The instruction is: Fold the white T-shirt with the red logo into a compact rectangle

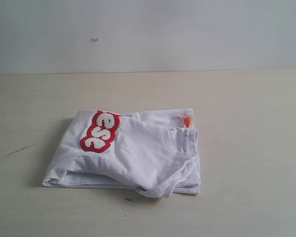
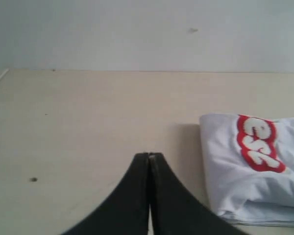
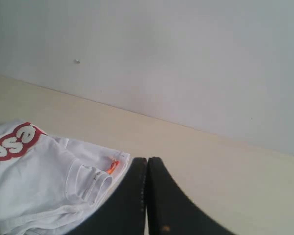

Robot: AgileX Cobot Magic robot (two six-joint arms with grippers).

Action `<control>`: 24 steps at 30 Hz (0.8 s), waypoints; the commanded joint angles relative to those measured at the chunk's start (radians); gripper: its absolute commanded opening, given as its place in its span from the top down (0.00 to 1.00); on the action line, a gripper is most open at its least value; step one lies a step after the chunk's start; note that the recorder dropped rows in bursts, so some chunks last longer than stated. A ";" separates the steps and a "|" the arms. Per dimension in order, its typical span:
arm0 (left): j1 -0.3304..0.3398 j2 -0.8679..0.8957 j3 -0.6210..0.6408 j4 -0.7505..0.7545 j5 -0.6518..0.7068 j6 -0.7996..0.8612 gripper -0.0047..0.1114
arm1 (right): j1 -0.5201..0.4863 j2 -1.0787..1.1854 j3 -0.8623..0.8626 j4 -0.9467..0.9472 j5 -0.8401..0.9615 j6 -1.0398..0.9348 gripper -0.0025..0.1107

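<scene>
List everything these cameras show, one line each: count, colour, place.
Thin white cotton T-shirt: one, white, folded into a rough rectangle mid-table.
Red-outlined fuzzy letter logo: one, red and white, partly showing on the shirt's top layer.
Small orange neck tag: one, orange, beside the ribbed collar.
Pale wooden table: one, beige, under the shirt.
Plain wall: one, light grey, behind the table.
Left gripper: one, black, shut, empty, apart from the shirt's logo end.
Right gripper: one, black, shut, empty, high above the table.
</scene>
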 commanded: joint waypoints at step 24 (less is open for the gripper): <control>-0.007 -0.218 0.239 0.357 -0.066 -0.298 0.96 | -0.002 -0.007 0.003 0.001 -0.001 0.000 0.98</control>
